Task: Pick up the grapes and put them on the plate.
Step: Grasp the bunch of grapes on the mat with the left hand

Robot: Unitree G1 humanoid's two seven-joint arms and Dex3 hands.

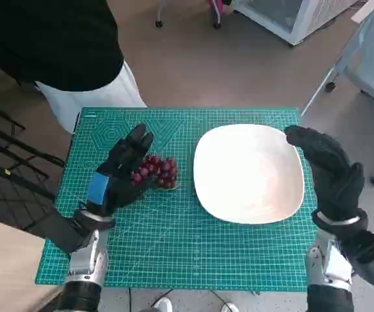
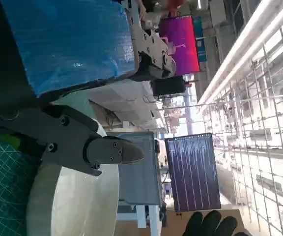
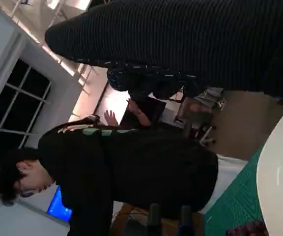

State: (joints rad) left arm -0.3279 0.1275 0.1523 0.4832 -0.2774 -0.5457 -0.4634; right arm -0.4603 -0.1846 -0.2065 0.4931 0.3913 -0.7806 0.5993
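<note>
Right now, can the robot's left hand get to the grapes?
Probably yes. The left hand is raised above the green mat near the grapes, fingers reaching over them, and nothing stands between.

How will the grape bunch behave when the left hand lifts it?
The grapes are a loose cluster of small round berries, so it will likely sag rather than lift stiffly. Their skins look smooth, so they are probably slippery and bruisable under the left hand. Any berry that detaches would likely roll on the flat green mat.
</note>
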